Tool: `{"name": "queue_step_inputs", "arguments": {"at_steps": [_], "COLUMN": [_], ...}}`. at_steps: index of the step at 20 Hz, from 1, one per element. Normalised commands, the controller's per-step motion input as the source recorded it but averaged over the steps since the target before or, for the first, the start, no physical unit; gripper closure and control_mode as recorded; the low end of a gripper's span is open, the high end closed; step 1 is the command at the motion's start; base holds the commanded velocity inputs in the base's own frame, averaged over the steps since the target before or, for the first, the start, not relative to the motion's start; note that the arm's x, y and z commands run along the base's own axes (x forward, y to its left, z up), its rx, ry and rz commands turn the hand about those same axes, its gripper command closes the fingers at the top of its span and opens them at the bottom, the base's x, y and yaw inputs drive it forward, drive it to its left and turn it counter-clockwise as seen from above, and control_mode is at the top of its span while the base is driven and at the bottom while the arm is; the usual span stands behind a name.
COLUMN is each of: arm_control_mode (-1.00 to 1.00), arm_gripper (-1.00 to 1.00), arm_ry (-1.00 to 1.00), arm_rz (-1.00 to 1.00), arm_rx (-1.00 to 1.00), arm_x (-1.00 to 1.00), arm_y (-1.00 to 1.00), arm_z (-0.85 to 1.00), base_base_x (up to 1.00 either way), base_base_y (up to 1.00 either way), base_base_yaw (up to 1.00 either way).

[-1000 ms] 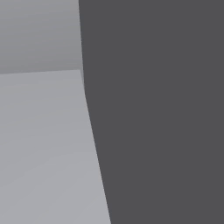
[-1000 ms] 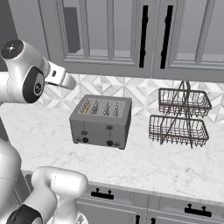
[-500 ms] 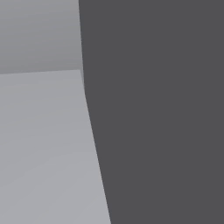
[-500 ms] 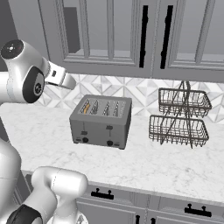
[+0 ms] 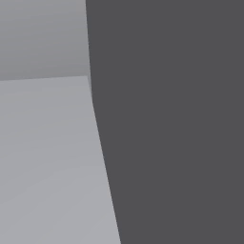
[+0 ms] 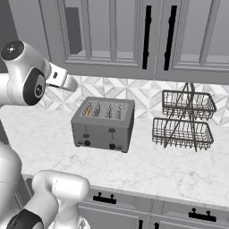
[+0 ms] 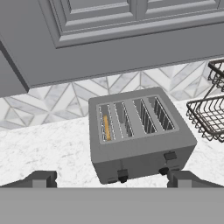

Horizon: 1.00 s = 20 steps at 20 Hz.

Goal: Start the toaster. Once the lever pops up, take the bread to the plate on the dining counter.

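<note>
**Toaster ahead, end effector spread and empty**

My end effector (image 7: pixel 112 178) is spread wide, its two dark tips standing far apart at the bottom of the hand view with nothing between them. Straight ahead of it sits the toaster (image 7: pixel 140 133), a grey four-slot box on the white marble tabletop (image 6: pixel 179 172). The bread (image 7: pixel 106 127) is down in the slot at the far left as I see it, showing as a thin tan-orange strip; the other three slots look dark. On the toaster's front face I see two levers and two dark knobs below them; the left lever (image 7: pixel 123 173) sits low, and the right one (image 7: pixel 170 155) sits higher.

Off to the right of the toaster, apart from it, stands a two-tier dark wire rack (image 6: pixel 184 120) on the same tabletop. Behind both runs a backsplash (image 6: pixel 147 91) of grey and white diamond tiles, and above it hang grey cabinets (image 6: pixel 134 36) with long black handles. Drawers with black pulls line the front below the tabletop. Nothing stands between my end effector and the toaster's front.

In the left base view a dark grey panel (image 5: pixel 176 119) close to the camera blocks the scene.
</note>
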Motion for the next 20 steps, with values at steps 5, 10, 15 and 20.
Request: {"name": "queue_step_inputs", "arguments": {"at_steps": [5, 10, 15, 20], "arm_control_mode": [-1.00, -1.00, -1.00, -1.00], "arm_gripper": [-1.00, -1.00, -1.00, -1.00], "arm_ry": [0.00, 0.00, 0.00, 0.00], "arm_rz": [0.00, 0.00, 0.00, 0.00], "arm_rx": [0.00, 0.00, 0.00, 0.00], "arm_x": [0.00, 0.00, 0.00, 0.00], "arm_y": [0.00, 0.00, 0.00, 0.00], "arm_z": [0.00, 0.00, 0.00, 0.00], "base_base_x": [0.00, 0.00, 0.00, 0.00], "base_base_y": [0.00, 0.00, 0.00, 0.00], "base_base_yaw": [0.00, 0.00, 0.00, 0.00]}}
